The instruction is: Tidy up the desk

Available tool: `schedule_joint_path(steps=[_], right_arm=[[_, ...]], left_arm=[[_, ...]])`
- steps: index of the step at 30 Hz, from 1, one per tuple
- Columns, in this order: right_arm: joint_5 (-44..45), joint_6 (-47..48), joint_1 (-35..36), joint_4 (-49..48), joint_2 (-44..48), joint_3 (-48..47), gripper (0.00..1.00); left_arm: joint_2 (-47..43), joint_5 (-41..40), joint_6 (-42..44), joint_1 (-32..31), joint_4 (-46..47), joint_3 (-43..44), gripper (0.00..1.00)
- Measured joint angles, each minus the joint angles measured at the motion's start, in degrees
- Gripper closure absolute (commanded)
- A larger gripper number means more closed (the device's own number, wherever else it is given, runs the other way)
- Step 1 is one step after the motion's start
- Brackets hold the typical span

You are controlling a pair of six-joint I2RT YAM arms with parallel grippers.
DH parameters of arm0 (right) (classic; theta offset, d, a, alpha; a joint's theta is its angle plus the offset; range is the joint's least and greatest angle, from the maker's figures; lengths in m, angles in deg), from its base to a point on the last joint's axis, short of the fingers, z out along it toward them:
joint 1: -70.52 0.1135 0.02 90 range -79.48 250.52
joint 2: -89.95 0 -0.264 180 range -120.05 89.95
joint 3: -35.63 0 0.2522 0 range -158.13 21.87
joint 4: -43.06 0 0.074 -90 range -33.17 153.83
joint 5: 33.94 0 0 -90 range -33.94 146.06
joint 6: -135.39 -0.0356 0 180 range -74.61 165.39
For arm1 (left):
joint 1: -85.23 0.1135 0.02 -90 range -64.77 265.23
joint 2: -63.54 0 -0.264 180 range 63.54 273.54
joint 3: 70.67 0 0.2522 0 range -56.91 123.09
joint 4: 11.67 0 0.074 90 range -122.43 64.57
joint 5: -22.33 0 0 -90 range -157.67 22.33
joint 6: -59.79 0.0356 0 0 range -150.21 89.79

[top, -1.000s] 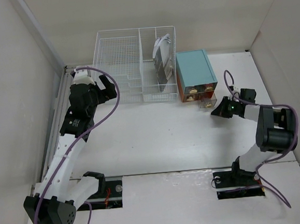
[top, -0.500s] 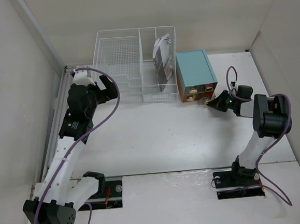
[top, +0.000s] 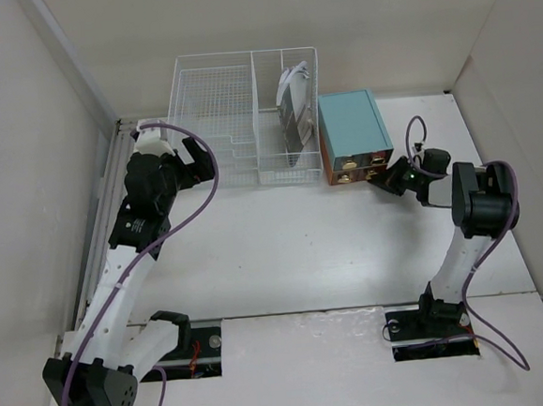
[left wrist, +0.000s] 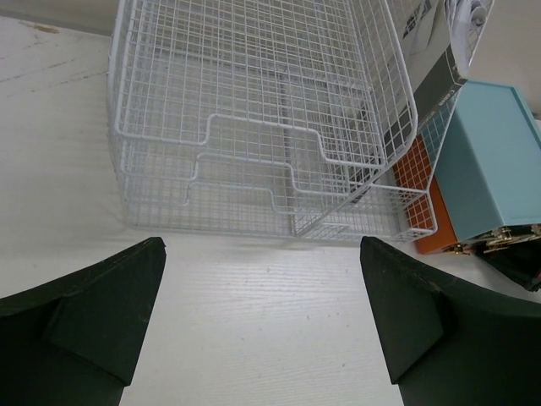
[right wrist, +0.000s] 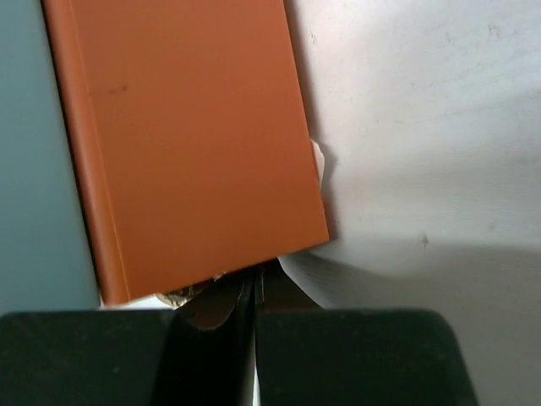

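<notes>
Looking down at it, the desk [top: 285, 249] is a flat, matte white top filling the floor of the pale-walled booth, scuffed lightly and roughly square, so neither axis reads clearly as the long one. Its metal rail [top: 98, 237] runs along the left edge, from the arm bases toward the back wall. A white wire basket [top: 217, 104] and a teal drawer box [top: 353, 131] stand side by side at the far edge. The left gripper [left wrist: 260, 245] hovers just in front of the basket with its fingers spread wide, holding nothing. The right gripper [top: 394, 176] sits against the box's orange drawer [right wrist: 194, 127], fingers drawn together to a thin seam; whether they pinch a knob I cannot tell.
</notes>
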Motion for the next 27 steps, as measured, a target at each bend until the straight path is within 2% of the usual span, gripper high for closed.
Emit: schedule_joint_path(steps=[4,7,10,12,13,14,15,18,20,21,23,26,27], right_arm=[[-0.07,2.21,-0.63,1.14,2.69,2.23,1.0],[0.11,6.14,-2.56,6.56,9.68,5.29,1.0],[-3.26,10.29,-3.93,13.38,18.49,6.84,1.0],[-5.99,13.35,-3.61,16.85,23.91,6.88,0.79],[-7.32,15.41,-3.5,18.51,26.32,6.78,0.73],[-8.55,17.44,-3.3,20.35,28.28,6.43,0.73],[-9.6,19.67,-3.26,22.8,29.77,5.68,0.65],[-11.74,27.96,-3.26,32.39,31.23,0.87,0.55],[-12.04,33.18,-3.26,39.01,31.12,-3.67,0.53],[-12.13,35.56,-3.26,41.64,31.1,-5.81,0.53],[-12.15,38.86,-3.26,44.98,31.12,-8.87,0.6],[-12.11,41.77,-3.26,47.5,29.9,-10.6,0.95],[-12.09,42.51,-3.26,48.11,28.52,-10.62,1.0]], left_arm=[[0.2,0.57,0.0,0.0,0.02,0.0,0.0],[0.24,1.4,0.0,0.0,0.04,0.0,0.0],[0.55,2.34,0.0,0.0,0.13,0.0,0.0],[0.87,3.08,0.0,0.0,0.44,0.0,0.0],[1.05,3.61,0.0,0.0,0.52,0.0,0.0],[1.25,4.28,0.04,0.0,0.66,0.0,0.0],[1.4,4.81,0.11,0.0,0.87,-0.02,0.0],[2.12,6.73,0.28,0.0,1.57,-0.09,0.0],[2.4,7.65,0.52,0.0,2.38,-0.46,0.0],[2.43,8.0,0.66,0.0,2.47,-0.72,0.0],[2.67,8.57,0.72,0.0,2.56,-0.96,0.0],[3.02,9.01,0.9,0.0,2.84,-1.18,0.0],[3.02,9.05,0.94,0.0,2.95,-1.36,0.0]])
